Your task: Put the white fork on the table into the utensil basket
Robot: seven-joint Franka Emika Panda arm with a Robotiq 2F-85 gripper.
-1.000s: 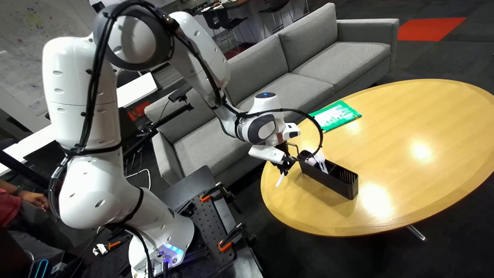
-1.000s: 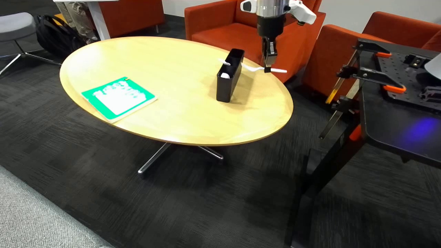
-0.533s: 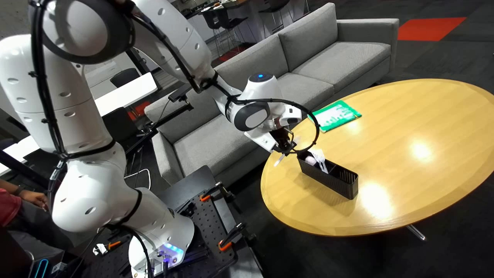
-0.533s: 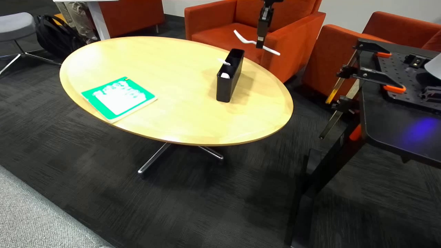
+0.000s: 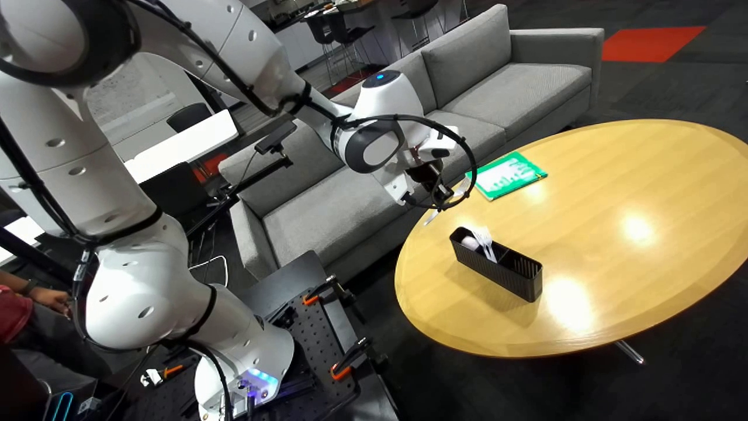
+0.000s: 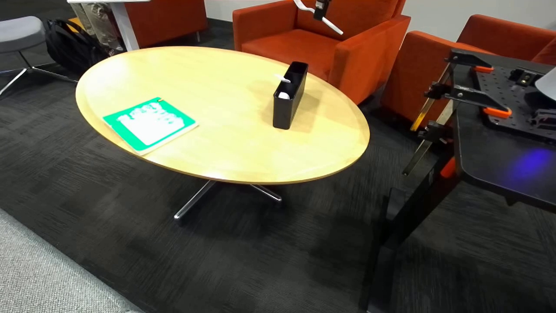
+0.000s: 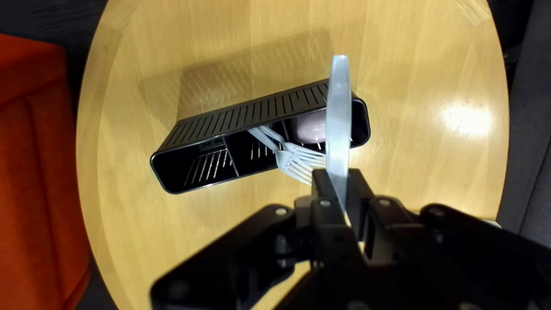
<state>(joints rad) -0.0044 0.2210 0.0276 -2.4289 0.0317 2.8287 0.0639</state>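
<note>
White fork [image 7: 338, 116]: held aloft, above and apart from the table [image 6: 234, 143], the gripper [image 7: 341, 185] clamped about it. Pick-up done; alignment over the utensil basket [image 7: 258, 113], lowering and release remain (my judgement, from pose alone). Two pale forks [image 7: 295, 162] lean, tines up, in the basket's middle compartment. Green-and-white card [image 6: 150, 126] on the table: no writing legible. No brand or label readable elsewhere.

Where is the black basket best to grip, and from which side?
After the claw releases the white fork, probably pinch one long wall of the black basket from above, at the end away from the other forks: it stands upright, its rim looks thin, and those forks stick out.
</note>
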